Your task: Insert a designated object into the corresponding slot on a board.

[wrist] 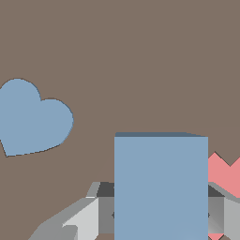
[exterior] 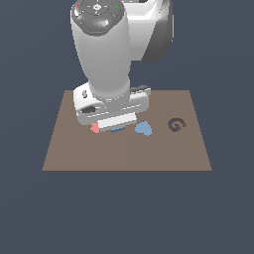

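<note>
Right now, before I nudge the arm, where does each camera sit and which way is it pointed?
Exterior view: off the arm, raised, looking down across the brown board; the white arm fills the middle, low over the board, hiding most of the light-blue block.
Wrist view: on the wrist, looking straight down at the board past the gripper, whose fingers flank the block.
Shared: the block, the blue heart-shaped piece and the pink piece.

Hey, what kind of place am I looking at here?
Likely a simulated shape-sorting bench, not a real room: a flat brown board floating on blank dark grey, a robot arm over it, and a G-shaped recess.
</note>
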Controlling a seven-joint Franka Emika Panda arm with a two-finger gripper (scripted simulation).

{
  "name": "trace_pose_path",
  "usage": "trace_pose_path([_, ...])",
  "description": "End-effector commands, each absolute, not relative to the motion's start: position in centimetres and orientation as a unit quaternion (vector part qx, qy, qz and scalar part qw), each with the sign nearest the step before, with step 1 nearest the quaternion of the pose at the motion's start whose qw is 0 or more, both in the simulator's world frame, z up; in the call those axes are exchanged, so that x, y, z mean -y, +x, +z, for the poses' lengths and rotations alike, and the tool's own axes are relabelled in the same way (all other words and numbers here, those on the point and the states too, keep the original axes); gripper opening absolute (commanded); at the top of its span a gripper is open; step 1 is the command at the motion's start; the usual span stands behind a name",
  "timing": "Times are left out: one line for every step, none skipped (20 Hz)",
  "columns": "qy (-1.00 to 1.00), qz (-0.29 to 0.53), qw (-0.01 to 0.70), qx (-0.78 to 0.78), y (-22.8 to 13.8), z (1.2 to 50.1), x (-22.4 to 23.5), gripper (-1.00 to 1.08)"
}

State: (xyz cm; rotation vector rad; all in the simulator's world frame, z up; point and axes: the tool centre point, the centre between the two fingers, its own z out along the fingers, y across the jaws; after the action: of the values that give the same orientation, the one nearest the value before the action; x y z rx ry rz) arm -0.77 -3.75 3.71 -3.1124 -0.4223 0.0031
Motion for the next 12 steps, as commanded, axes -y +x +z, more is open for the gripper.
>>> trace_pose_path([-0.986, 0.001, 0.0, 0.165, -2.5, 3.8, 2.7, -1.0])
trace_pose_path([-0.984, 0.001, 0.0, 0.176, -3.2, 3.8, 2.4, -1.0])
trace_pose_path([-0.983, 0.001, 0.0, 0.186, -3.8, 3.9, 2.1, -1.0])
trace_pose_path([-0.981, 0.001, 0.0, 0.196, -4.4, 3.9, 1.8, -1.0])
trace_pose_path([-0.979, 0.001, 0.0, 0.205, -5.0, 3.9, 1.5, -1.0])
trace_pose_path([-0.977, 0.001, 0.0, 0.214, -5.6, 3.9, 1.3, -1.0])
trace_pose_path([-0.975, 0.001, 0.0, 0.222, -6.1, 3.9, 1.1, -1.0])
trace_pose_path([-0.973, 0.001, 0.0, 0.23, -6.6, 3.9, 0.9, -1.0])
trace_pose_path([-0.971, 0.001, 0.0, 0.237, -7.0, 4.0, 0.7, -1.0])
trace_pose_path([-0.97, 0.001, 0.0, 0.244, -7.5, 4.0, 0.6, -1.0])
trace_pose_path([-0.968, 0.001, 0.0, 0.25, -7.9, 4.0, 0.5, -1.0])
trace_pose_path([-0.967, 0.001, 0.0, 0.256, -8.2, 4.0, 0.4, -1.0])
